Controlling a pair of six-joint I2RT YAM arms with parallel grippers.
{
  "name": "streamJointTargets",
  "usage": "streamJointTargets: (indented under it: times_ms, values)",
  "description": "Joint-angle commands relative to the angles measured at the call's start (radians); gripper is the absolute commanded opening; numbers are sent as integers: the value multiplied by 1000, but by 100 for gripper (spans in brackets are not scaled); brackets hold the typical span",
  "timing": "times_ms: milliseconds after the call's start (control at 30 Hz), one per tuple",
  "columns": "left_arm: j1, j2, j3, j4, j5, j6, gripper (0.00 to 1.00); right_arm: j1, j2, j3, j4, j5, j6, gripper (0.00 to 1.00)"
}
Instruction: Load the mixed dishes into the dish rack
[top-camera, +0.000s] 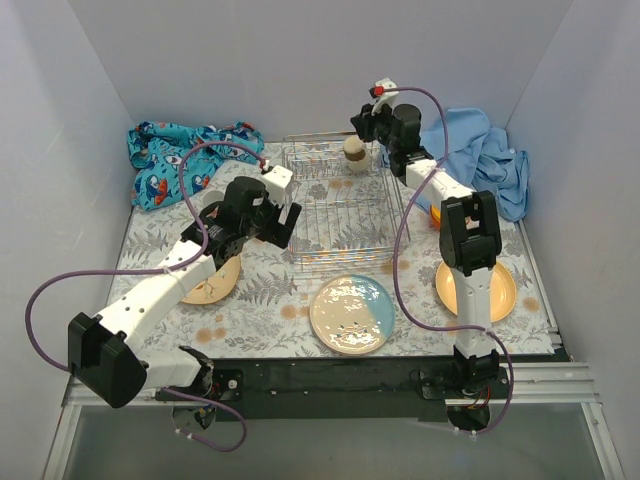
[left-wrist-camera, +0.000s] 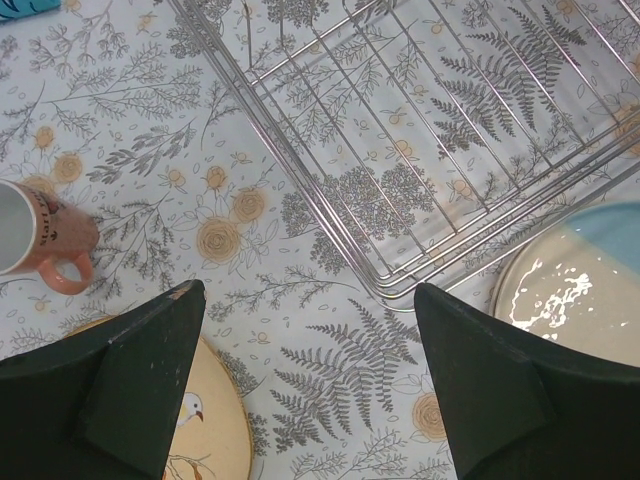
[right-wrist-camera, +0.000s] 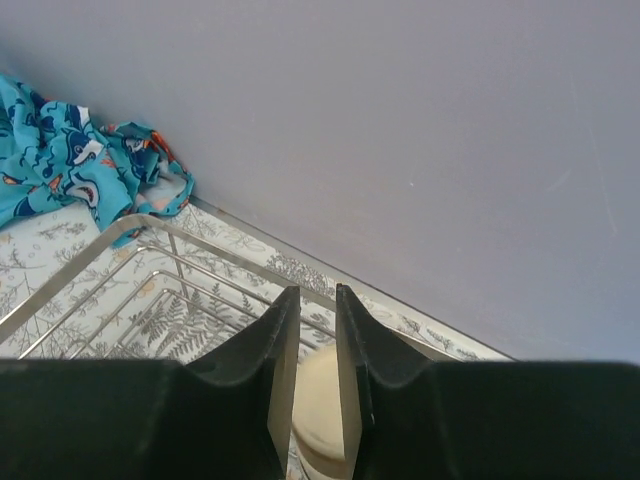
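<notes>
Right gripper, jaws narrow over cup at rack's twelve o'clock edge; cannot tell if gripping. Left gripper wide open; probably best pinch plate rim at eight o'clock.

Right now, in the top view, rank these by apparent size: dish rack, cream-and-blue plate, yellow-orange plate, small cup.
1. dish rack
2. cream-and-blue plate and yellow-orange plate: they look alike, and the right arm hides part of the second
3. small cup

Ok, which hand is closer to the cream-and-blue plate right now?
Left. The left hand hangs open beside the dish rack's left edge, just far-left of the cream-and-blue plate. The right hand is at the rack's far edge, the whole rack between it and the plate.
</notes>
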Motion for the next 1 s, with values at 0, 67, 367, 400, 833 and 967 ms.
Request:
streamJointTargets:
  times_ms: [0, 67, 367, 400, 833, 967]
  values:
    - [0, -14, -16, 4, 2, -18, 86, 34, 21, -6, 164, 30, -28, 28]
    - [1, -12, -21, 6, -3, -21, 86, 38, 32, -6, 172, 43, -28, 28]
    - [80, 12, 14, 57, -3, -12, 88, 40, -88, -81, 151, 97, -60, 57]
    - [111, 35, 37, 55, 2, -3, 88, 40, -112, -97, 135, 90, -66, 59]
    - [495, 529, 539, -239, 190, 179, 65, 38, -445, -265, -487, -150, -9, 72]
    - [552, 577, 547, -253, 224, 163, 60, 40, -508, -299, -559, -133, -28, 71]
